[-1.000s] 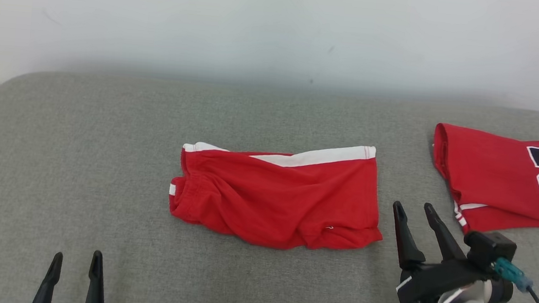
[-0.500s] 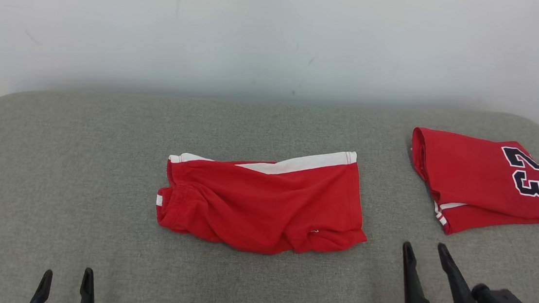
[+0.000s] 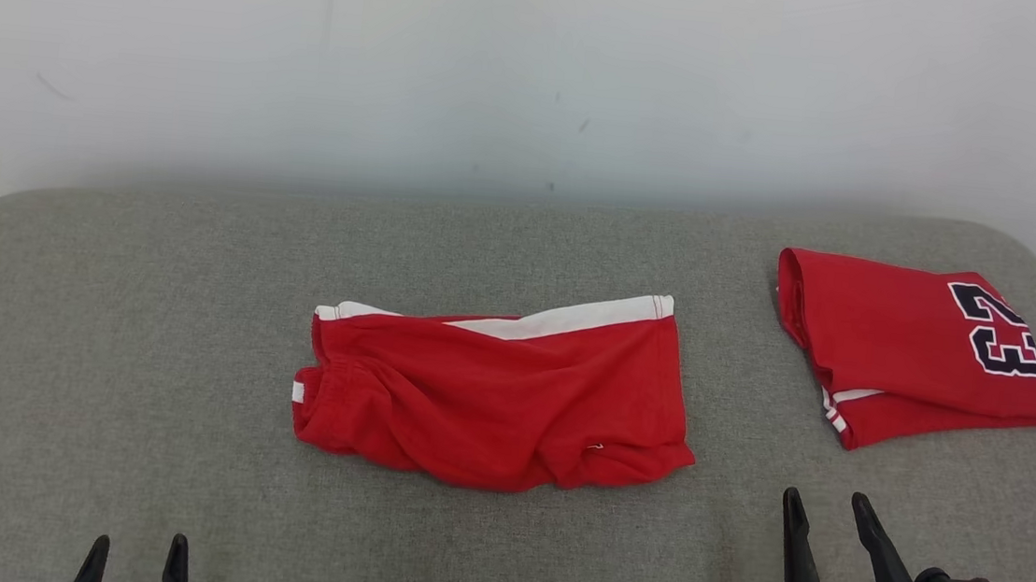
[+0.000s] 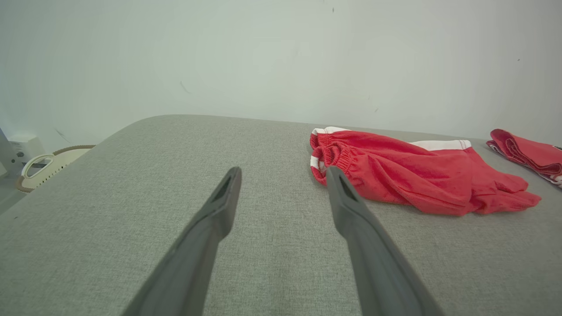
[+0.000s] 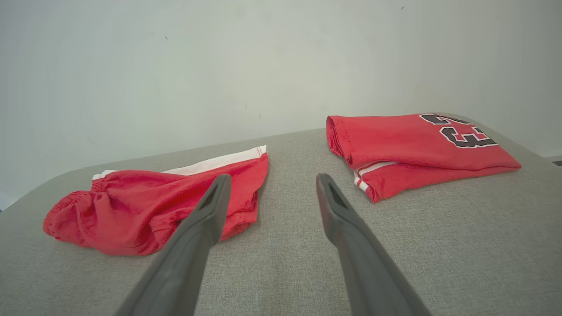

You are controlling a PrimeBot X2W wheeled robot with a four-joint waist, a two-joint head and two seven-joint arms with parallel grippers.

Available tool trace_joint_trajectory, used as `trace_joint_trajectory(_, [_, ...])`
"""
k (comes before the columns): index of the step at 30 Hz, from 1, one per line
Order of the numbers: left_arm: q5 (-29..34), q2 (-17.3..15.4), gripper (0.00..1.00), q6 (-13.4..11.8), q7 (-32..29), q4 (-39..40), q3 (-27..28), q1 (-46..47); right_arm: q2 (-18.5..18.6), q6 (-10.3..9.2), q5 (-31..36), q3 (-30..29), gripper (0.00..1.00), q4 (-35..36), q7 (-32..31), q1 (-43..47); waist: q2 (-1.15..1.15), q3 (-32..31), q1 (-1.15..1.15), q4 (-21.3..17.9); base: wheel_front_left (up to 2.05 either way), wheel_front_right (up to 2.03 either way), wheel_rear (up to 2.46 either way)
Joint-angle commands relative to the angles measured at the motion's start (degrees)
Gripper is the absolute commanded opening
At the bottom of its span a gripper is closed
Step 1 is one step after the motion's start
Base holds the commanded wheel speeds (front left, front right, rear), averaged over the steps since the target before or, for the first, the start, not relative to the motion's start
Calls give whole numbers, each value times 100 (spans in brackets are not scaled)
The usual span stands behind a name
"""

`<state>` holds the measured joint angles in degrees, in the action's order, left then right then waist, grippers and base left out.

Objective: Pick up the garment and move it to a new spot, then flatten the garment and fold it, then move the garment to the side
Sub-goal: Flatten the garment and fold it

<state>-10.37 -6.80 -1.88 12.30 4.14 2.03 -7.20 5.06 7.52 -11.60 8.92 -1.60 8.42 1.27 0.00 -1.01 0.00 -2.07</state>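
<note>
Head view: red shorts (image 3: 494, 401) with a white band along the far edge lie rumpled at the middle of the grey tabletop (image 3: 101, 339), waistband towards 9 o'clock. A folded red jersey (image 3: 906, 353) with a dark number on it lies apart from them at about 2 o'clock, near the tabletop's rounded corner. The left claw (image 3: 138, 544) shows only its two tips at 7 o'clock and the right claw (image 3: 823, 498) stands at 5 o'clock. Both have their fingers parted, hold nothing and are clear of the cloth. A pale wall (image 3: 500, 64) runs behind at 12 o'clock.

Left wrist view: the left claw (image 4: 283, 171) is spread wide and empty over bare tabletop (image 4: 131, 184). The shorts (image 4: 408, 175) lie at 2 o'clock from its tips, with the gathered waistband end just past the right-hand fingertip. That tip does not touch the cloth. The jersey (image 4: 527, 151) is at the frame's 3 o'clock edge. A pale rounded object (image 4: 48, 162) sits beyond the tabletop at 9 o'clock.

Right wrist view: the right claw (image 5: 273, 177) is also wide open and empty, its fingers pointing at the bare strip between the two garments. The shorts (image 5: 145, 206) lie at 9 o'clock, partly behind the left-hand finger, and the jersey (image 5: 417, 145) at 2 o'clock.
</note>
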Motion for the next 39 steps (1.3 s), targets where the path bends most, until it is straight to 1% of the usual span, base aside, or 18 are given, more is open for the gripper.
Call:
trace_joint_trajectory(1, [58,-31,100,-22,0,-13,-7,-61,-15,-7,71,-10,100,22,-22,89,0,2,0,12,0,0,0])
trace_joint_trajectory(32, [-37,-148,100,-149,-45,29,-79,-55,-92,-7,103,-99,100,39,-110,133,0,73,0,30,0,0,0])
trace_joint_trajectory(36, [-65,-150,100,-160,-46,21,-90,-41,-103,-7,58,-97,100,-25,-159,62,0,84,0,31,0,0,0])
trace_joint_trajectory(39, [-90,-137,100,-153,-24,-17,-112,-10,-115,-7,14,-98,100,-222,-204,-151,0,102,0,45,0,0,0])
